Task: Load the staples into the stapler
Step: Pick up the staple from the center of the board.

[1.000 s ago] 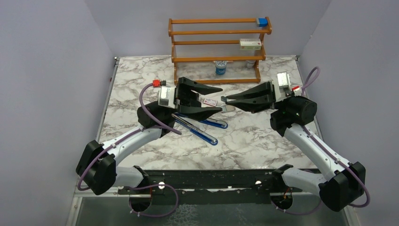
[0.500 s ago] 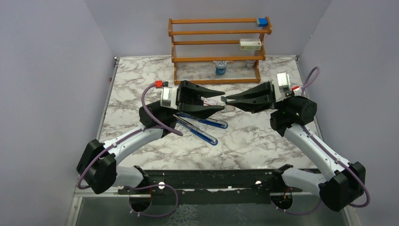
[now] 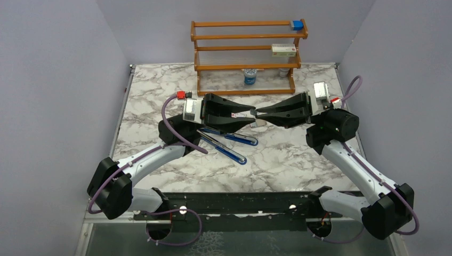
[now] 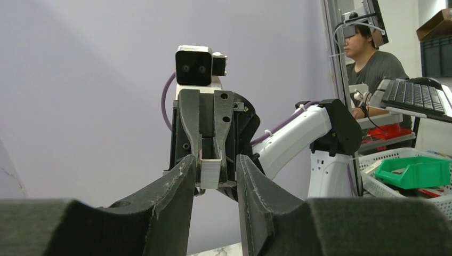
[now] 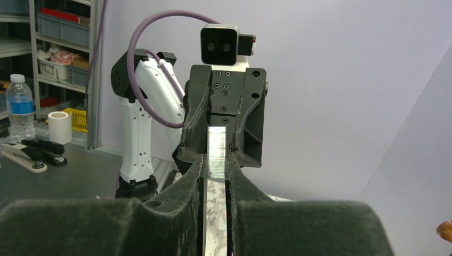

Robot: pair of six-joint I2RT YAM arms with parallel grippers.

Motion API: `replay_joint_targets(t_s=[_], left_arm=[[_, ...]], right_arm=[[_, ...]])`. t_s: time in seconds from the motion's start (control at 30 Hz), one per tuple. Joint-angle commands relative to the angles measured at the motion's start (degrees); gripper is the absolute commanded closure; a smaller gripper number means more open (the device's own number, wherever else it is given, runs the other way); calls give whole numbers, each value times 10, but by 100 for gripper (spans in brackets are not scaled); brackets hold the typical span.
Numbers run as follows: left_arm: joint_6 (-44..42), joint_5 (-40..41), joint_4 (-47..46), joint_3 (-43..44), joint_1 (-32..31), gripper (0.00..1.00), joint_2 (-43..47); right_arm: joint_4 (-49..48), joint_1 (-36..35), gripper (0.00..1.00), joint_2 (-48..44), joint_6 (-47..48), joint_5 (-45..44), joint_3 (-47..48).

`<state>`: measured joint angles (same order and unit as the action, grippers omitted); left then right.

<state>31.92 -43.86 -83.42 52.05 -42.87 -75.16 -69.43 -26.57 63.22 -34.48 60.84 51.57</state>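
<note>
Grippers are meeting tip to tip over the grey-veined marble table [image 3: 288, 154] in the overhead view: the black two-finger left gripper [image 3: 251, 116] is pointing right and the black two-finger right gripper [image 3: 259, 116] is pointing left. The long narrow blue stapler [image 3: 230, 152] is lying splayed open on the table just near-side of the left gripper, its hinge end hidden under that wrist. A small flat pink-and-white box [image 3: 238, 113] is showing between the left fingers; I cannot tell whether it is touching them. An orange wooden rack [image 3: 248, 66] is standing at the far edge.

Left wrist view: the short silver-grey strip of staples [image 4: 211, 170] is sitting between the left fingers [image 4: 178, 186] with a gap on each side, so the left jaws are standing partly apart, gripping nothing.

Right wrist view: the right fingers [image 5: 194, 181] are pinching the near end of the staples [image 5: 216, 152], and the strip is reaching toward the left gripper opposite.
</note>
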Motion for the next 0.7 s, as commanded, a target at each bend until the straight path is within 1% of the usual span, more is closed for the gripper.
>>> replay_joint_targets(t_s=[0.0, 0.1, 0.37, 0.5, 0.57, 0.6, 0.67], left_arm=[[0, 14, -4, 19, -3, 65, -3], [0, 13, -4, 21, -4, 68, -2], [3, 10, -4, 24, -5, 82, -8], [7, 8, -4, 25, -7, 86, -8], [9, 6, -3, 27, -7, 92, -8], [10, 5, -3, 26, -7, 94, -9], [12, 2, -3, 27, -7, 99, -8]], right_arm=[[-12, 0, 96, -3, -1, 9, -3], [-12, 0, 96, -3, -1, 9, -4], [-4, -1, 96, -10, 5, 6, -7], [-2, -1, 95, -13, 6, 4, -6], [-1, -1, 95, -14, 6, 1, -6], [0, 0, 94, -15, 7, 1, -6], [5, -1, 86, -18, 11, -2, -6]])
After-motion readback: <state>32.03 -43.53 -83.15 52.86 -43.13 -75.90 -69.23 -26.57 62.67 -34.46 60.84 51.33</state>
